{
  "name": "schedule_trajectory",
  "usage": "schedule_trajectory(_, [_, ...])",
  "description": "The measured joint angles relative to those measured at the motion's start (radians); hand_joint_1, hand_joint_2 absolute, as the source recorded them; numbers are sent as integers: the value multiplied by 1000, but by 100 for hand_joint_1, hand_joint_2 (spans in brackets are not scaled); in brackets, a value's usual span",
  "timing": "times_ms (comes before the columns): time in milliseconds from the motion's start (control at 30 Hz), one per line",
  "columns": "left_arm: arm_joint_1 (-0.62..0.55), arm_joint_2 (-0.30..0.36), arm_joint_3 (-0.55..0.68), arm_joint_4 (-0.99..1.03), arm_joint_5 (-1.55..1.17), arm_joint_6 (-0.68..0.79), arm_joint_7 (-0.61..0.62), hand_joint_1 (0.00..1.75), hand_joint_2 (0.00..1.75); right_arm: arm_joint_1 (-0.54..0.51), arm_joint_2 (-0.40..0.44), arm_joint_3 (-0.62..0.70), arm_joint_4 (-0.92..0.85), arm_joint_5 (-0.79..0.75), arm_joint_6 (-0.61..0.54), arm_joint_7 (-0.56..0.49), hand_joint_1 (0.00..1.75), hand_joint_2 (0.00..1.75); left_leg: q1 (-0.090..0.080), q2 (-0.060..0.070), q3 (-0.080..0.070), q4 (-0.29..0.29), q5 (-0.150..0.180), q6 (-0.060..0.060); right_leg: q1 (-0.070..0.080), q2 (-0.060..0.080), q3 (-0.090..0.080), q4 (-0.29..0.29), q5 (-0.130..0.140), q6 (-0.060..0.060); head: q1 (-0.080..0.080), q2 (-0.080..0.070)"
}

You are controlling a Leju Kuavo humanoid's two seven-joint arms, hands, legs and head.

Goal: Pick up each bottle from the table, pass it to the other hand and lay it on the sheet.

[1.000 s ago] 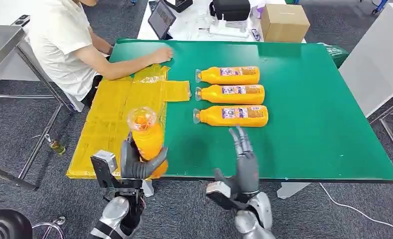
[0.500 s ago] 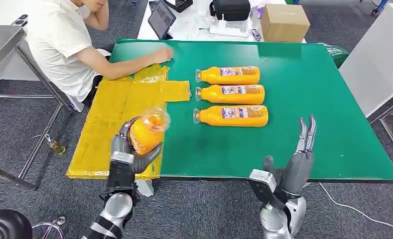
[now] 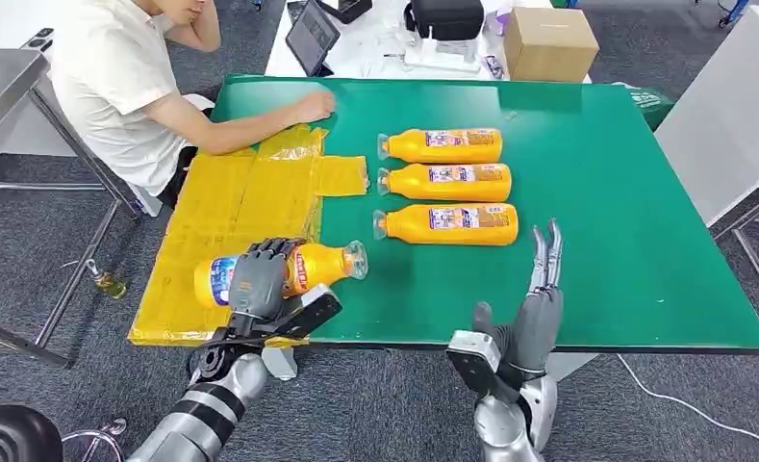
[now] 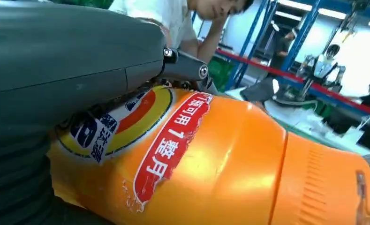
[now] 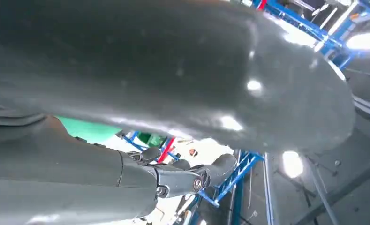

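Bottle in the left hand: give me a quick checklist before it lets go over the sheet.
1. Left hand grips the bottle: ok, fingers wrapped over its middle.
2. Bottle lying flat: ok, on its side.
3. Bottle fully over the yellow sheet: not ok, its cap end juts past the sheet's edge onto the green table.
4. Bottle resting on the sheet: cannot tell.
5. Right hand clear of the drop: ok, open and raised at the table's near edge.
6. Person's hand clear: ok, at the sheet's far end.
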Motion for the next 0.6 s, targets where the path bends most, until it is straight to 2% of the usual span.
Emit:
schedule_trajectory(33, [-5,-1,0,13,0,0,0,175,175,-1,0,2,3,0,0,0,0,0,0,0,0,0,0,0,0,0,0,0,0,0,0,0])
schedule_trajectory(67, [-9,-2,0,24,0,0,0,166,175,-2,0,3,6,0,0,0,0,0,0,0,0,0,0,0,0,0,0,0,0,0,0,0])
schedule_trajectory(100, [-13,-2,0,34,0,-5,0,129,175,-3,0,4,10,-2,0,0,0,0,0,0,0,0,0,0,0,0,0,0,0,0,0,0])
schedule_trajectory(133, [-20,-3,0,46,6,-24,1,47,175,-3,0,5,13,-8,0,0,0,0,0,0,0,0,0,0,0,0,-1,0,0,0,0,0])
schedule_trajectory(167, [-29,-3,0,60,15,-46,3,33,175,-3,0,6,16,-13,0,0,0,0,0,0,0,0,0,0,0,0,-1,0,0,0,0,0])
schedule_trajectory(200, [-36,-4,0,75,23,-66,5,45,175,-4,0,8,19,-21,0,0,0,0,0,0,0,0,0,0,0,0,-1,0,0,0,0,0])
schedule_trajectory(467, [-94,-5,2,183,126,-146,-18,45,175,-10,-3,16,61,-42,0,0,0,0,0,0,0,0,0,0,0,0,0,0,0,0,0,0])
schedule_trajectory(500, [-98,-5,2,189,127,-146,-19,38,175,-11,-4,16,65,-42,0,0,0,0,0,0,0,0,0,0,0,0,0,0,0,0,0,0])
schedule_trajectory(600, [-107,-5,2,204,129,-146,-20,2,175,-14,-4,17,73,-42,0,0,0,0,0,0,0,0,0,0,0,0,0,0,0,0,0,0])
